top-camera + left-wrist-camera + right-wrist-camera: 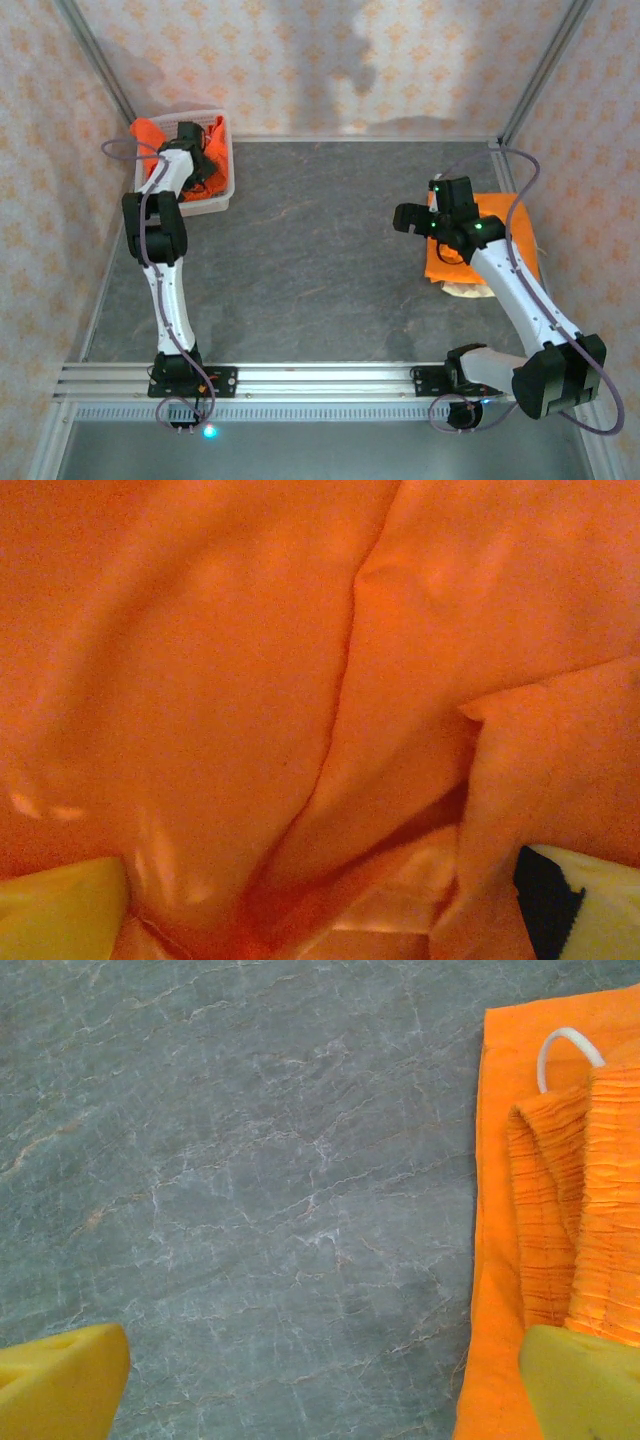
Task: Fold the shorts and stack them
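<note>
Crumpled orange shorts [148, 131] lie in the white mesh basket [228, 170] at the back left. My left gripper [192, 140] reaches down into the basket. In the left wrist view the orange shorts [300, 680] lie close under the open left gripper [325, 920], with cloth bunched between its yellow fingertips [60, 910]. At the right, folded orange shorts [500, 240] lie on top of beige shorts [465, 288]. My right gripper [428, 208] hangs open at their left edge. In the right wrist view the right gripper [325, 1390] holds nothing, and the folded orange shorts [500, 1260] show a white drawstring loop [565, 1045].
The grey marbled table [320, 250] lies bare between the basket and the stack. Patterned walls with metal corner posts [95, 60] close in the back and both sides. The arm bases stand on a rail [320, 380] at the near edge.
</note>
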